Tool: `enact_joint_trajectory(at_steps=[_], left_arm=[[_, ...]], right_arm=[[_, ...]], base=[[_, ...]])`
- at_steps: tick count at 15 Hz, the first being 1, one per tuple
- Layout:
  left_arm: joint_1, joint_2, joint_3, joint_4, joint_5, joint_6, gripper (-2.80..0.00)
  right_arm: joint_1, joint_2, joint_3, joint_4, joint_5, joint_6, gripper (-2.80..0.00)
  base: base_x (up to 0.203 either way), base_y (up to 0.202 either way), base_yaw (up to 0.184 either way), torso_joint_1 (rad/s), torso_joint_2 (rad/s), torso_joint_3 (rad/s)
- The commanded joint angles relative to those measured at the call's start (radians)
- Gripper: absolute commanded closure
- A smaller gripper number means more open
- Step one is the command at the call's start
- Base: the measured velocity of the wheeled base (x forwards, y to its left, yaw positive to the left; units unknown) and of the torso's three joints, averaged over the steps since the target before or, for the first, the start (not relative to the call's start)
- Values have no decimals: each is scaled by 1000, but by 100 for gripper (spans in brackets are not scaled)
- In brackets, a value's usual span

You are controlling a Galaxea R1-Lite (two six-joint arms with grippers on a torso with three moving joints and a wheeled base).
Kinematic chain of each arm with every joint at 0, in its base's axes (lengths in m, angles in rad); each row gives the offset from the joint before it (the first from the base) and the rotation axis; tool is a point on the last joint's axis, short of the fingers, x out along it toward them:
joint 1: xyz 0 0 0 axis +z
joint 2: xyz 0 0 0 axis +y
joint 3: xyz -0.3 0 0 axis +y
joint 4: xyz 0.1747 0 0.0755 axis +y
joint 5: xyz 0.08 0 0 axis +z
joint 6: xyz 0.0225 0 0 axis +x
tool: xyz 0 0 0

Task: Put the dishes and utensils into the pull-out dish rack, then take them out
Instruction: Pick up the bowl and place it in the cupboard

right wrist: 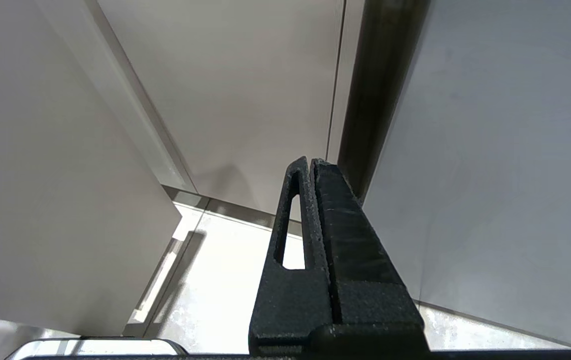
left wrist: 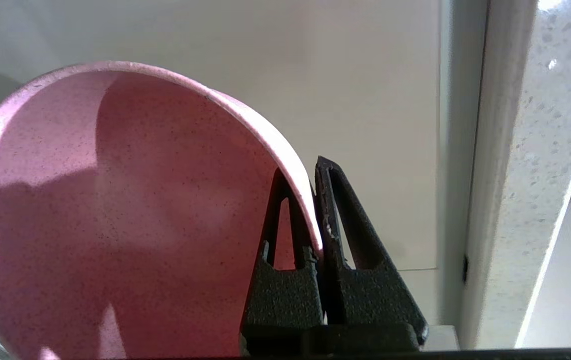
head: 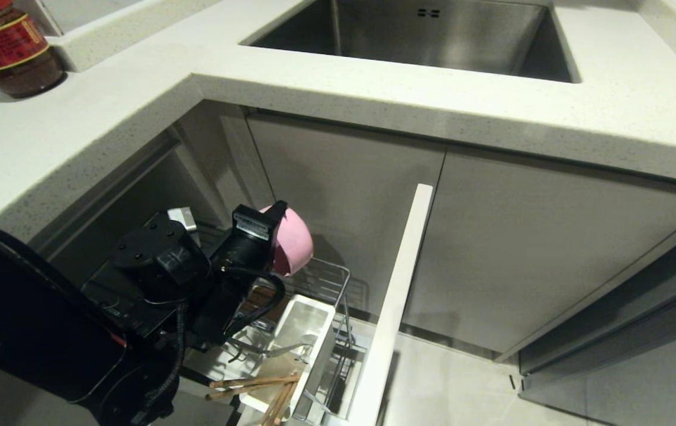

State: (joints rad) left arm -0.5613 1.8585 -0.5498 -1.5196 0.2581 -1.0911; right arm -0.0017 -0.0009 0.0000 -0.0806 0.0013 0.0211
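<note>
Pinching the rim of the matte pink round bowl (left wrist: 115, 215), the left gripper (left wrist: 314, 172) has one finger inside the wall and one outside, closed tight on it. That edge grip carries the bowl tipped on its side, probably so it can pass between prongs. It hangs above the chrome wire pull-out dish rack (head: 329, 281), clear of the wires. Below, the thin light-brown wooden chopsticks (head: 255, 384) and silver metal fork (head: 270, 350) rest in the white rectangular plastic utensil holder (head: 308, 331). Beyond, the speckled pale tabletop (head: 373, 89) surrounds the steel sink (head: 433, 35). The right gripper (right wrist: 310, 161) sits parked near cabinet panels, fingers closed on nothing.
</note>
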Motion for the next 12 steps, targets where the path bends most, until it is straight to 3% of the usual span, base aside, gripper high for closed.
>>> enact_joint_trajectory(at_steps=[1, 12], left_arm=[[5, 10, 12, -10, -16, -55, 0], [73, 105, 8, -10, -91, -90, 0]], right_arm=[[0, -1, 26, -1, 0, 0, 0], [0, -1, 26, -1, 0, 0, 0]], base=[[0, 0, 0, 0, 0, 0], [0, 0, 0, 0, 0, 0]])
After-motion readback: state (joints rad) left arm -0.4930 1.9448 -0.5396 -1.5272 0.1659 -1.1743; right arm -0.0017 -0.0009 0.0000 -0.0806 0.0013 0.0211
